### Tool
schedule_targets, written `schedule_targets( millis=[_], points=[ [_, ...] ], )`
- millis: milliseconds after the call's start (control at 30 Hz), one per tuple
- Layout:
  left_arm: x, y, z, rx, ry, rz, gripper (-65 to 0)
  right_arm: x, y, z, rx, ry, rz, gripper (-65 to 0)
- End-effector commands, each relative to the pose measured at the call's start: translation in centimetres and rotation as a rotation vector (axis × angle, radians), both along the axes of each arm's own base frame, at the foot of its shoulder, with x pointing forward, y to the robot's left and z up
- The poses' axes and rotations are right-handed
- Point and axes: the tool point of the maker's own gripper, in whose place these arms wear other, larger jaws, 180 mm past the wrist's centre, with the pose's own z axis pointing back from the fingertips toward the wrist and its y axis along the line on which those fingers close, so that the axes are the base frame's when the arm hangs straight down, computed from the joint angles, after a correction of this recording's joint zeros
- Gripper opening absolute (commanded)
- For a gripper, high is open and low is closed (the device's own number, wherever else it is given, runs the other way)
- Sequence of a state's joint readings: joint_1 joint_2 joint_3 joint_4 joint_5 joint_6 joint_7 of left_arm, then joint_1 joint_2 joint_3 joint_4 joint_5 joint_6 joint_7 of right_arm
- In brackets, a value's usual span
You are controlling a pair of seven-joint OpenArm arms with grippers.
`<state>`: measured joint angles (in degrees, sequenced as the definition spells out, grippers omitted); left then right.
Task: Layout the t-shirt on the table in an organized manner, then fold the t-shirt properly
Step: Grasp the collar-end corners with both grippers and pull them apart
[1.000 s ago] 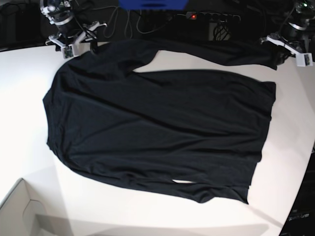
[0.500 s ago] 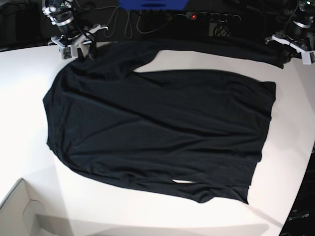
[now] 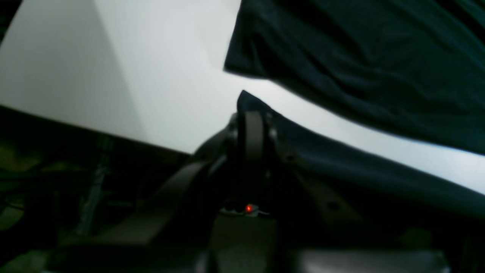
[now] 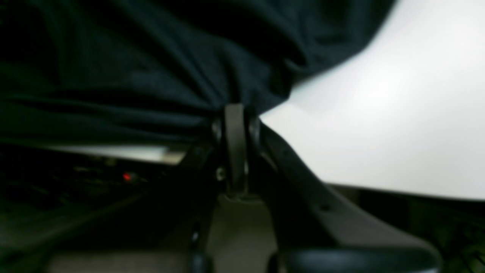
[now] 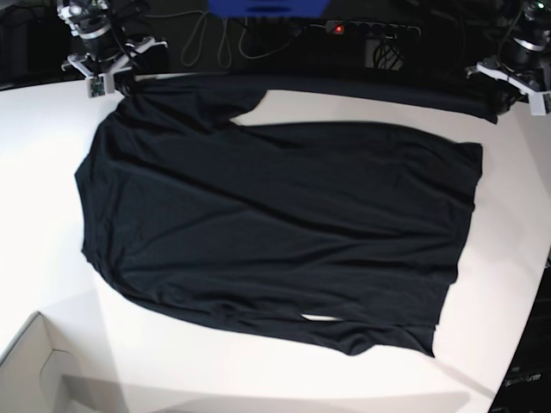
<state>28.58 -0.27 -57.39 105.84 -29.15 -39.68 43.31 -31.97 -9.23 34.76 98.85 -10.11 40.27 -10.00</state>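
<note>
Base looks down overhead; 2 wrist cameras sit close, sharing the t-shirt [image 5: 275, 224].

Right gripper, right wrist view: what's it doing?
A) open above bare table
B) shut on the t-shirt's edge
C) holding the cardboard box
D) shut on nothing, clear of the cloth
B: in the right wrist view the right gripper has its jaws closed together with the black t-shirt bunched and pulled into them, at the rim of the white table.
</note>
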Motion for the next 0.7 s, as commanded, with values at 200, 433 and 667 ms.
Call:
schedule_targets(
  millis=[200, 433, 667],
  points=[
    [0.8, -0.1, 2.2, 0.037, -0.064, -0.021, -64.7, 0.2, -1.0, 2.6, -0.062, -0.049, 0.009, -65.0],
    [0.7, 0.2, 4.3, 0.009, -0.146, 0.0, -64.7, 0.2, -1.1, 3.5, -0.083, -0.06, 0.019, -65.0],
    [0.1, 2.2, 6.6, -0.002, -0.234, 0.064, -64.7, 1.4, -1.8, 7.3, -0.04, -0.197, -0.035, -65.0]
  ],
)
